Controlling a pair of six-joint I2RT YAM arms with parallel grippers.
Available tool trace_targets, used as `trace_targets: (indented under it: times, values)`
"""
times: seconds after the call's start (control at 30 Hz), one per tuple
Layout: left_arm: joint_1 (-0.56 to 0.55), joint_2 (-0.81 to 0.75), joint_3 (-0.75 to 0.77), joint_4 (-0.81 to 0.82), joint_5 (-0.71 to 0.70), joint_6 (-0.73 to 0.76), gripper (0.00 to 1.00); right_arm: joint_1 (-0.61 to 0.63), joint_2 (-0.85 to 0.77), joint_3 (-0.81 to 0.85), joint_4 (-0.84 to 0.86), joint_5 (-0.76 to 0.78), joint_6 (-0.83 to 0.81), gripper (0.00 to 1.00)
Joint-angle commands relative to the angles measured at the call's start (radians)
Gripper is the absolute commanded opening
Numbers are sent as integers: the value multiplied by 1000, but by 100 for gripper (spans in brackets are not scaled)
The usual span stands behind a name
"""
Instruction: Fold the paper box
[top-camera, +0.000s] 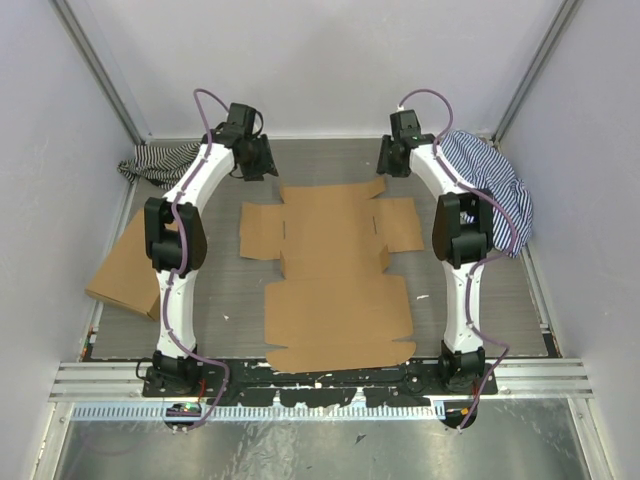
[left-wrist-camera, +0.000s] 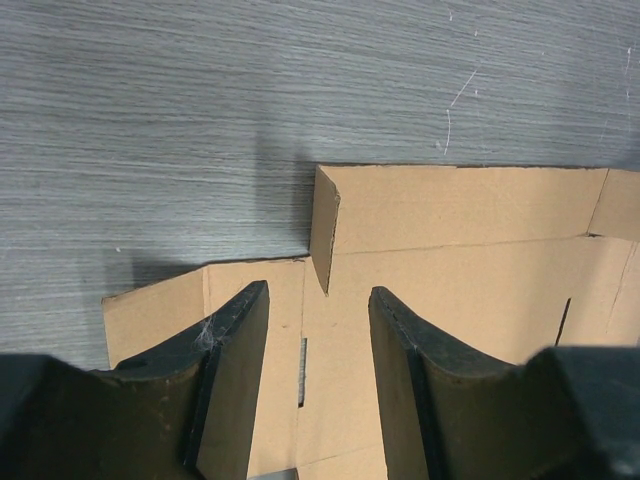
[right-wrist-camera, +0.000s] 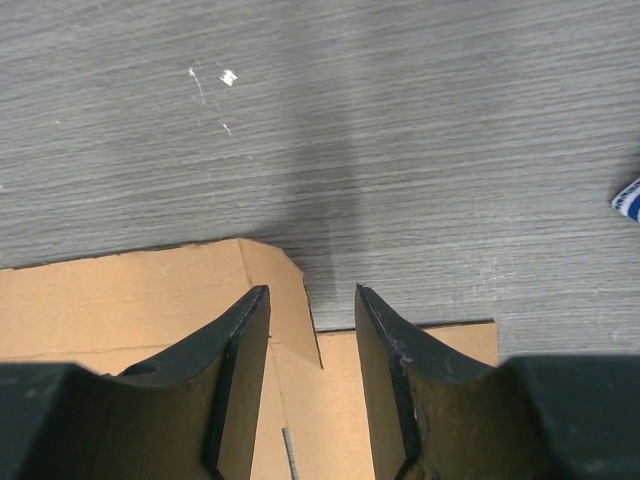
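The paper box lies unfolded as a flat brown die-cut sheet in the middle of the table. My left gripper hovers over its far left corner, open and empty. In the left wrist view the gripper is above the sheet, where a small corner flap stands up and a slit shows between the fingers. My right gripper hovers over the far right corner, open and empty. In the right wrist view the gripper is above the sheet and its angled tab.
A second flat brown box lies at the left edge of the table. One striped cloth is bunched at the back left. Another striped cloth hangs by the right arm, and its edge shows in the right wrist view. Walls enclose three sides.
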Motion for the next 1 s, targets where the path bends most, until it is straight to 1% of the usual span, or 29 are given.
trace_targets:
  times: [0.0, 0.2, 0.3, 0.53, 0.8, 0.97]
  values:
    - [9, -30, -18, 30, 9, 5, 52, 3, 16, 51, 11, -32, 7, 45]
    - [11, -26, -31, 43, 18, -3, 52, 7, 33, 60, 19, -181, -23, 45]
    - [11, -27, -36, 44, 18, -2, 51, 17, 28, 52, 32, -205, -29, 45]
    - [11, -28, -46, 48, 22, -2, 51, 56, 52, 87, 25, -217, -37, 45]
    - [12, -45, -73, 54, 21, -1, 51, 73, 147, 132, 11, -222, -21, 45]
    - [12, -50, -88, 57, 18, 2, 51, 76, 201, 142, -8, -176, -11, 45]
